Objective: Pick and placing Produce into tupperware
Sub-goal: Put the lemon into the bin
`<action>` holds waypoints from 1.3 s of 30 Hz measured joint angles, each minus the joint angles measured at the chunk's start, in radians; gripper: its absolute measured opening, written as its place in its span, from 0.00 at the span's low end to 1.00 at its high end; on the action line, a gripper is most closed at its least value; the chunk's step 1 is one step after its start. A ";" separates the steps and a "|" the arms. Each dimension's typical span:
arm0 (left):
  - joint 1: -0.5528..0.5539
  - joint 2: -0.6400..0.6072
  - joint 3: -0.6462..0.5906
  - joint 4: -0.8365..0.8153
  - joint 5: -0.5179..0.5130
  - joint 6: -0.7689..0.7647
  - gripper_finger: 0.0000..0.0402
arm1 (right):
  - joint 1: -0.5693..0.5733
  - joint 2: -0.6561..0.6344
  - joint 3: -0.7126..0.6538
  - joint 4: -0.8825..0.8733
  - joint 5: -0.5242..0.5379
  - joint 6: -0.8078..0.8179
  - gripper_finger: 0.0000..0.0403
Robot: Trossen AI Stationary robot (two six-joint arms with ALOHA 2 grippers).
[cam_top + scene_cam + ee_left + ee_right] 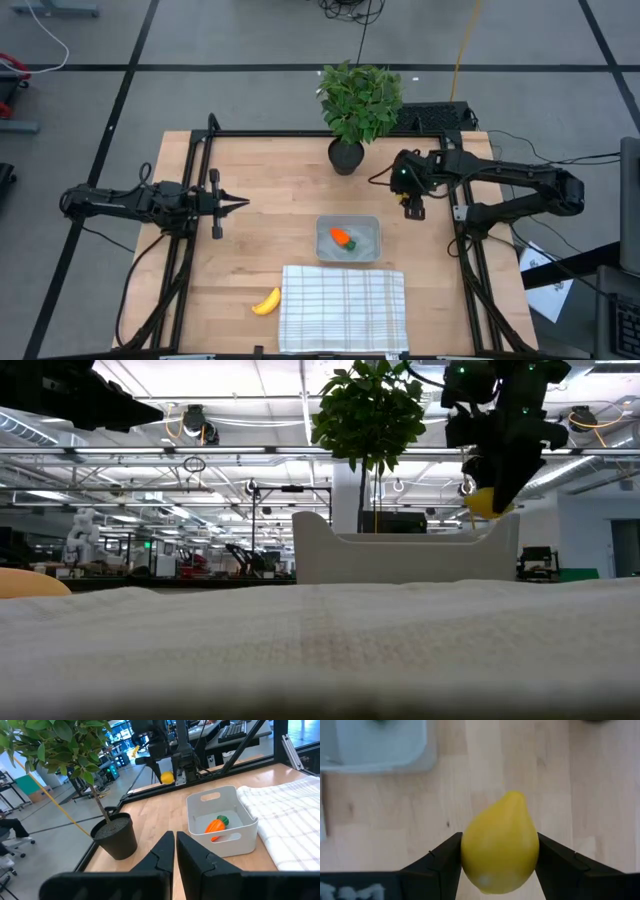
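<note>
The right gripper (500,865) clamps a yellow lemon (500,845) (lifted above the table (250,180)), beside the tupperware (348,240) holding the carrot (342,237). The banana (266,303) lies by the cloth (343,308). The left gripper (175,851) hovers closed, empty.

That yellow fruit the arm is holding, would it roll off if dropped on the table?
Probably: the yellow fruit looks rounded and smooth, so it may roll. It seems stiff, keeping shape in the right gripper.

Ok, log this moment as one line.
right gripper: shut on yellow fruit, raised beside tupperware | carrot: in tupperware | banana: on table | left gripper: shut, waiting
</note>
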State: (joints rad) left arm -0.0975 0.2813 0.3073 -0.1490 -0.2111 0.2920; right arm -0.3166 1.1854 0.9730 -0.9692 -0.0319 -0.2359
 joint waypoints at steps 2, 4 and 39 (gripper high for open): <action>0.000 0.000 0.000 0.000 0.000 0.000 0.06 | 0.022 0.000 0.000 0.030 0.000 0.000 0.49; 0.000 0.000 0.000 0.000 0.000 0.000 0.06 | 0.043 0.000 0.000 0.061 -0.001 0.000 0.49; 0.000 0.000 0.000 0.000 0.000 0.000 0.06 | 0.221 0.043 0.112 0.374 -0.023 0.009 0.49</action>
State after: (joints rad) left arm -0.0975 0.2811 0.3071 -0.1486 -0.2111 0.2920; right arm -0.0959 1.2285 1.0852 -0.5952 -0.0547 -0.2264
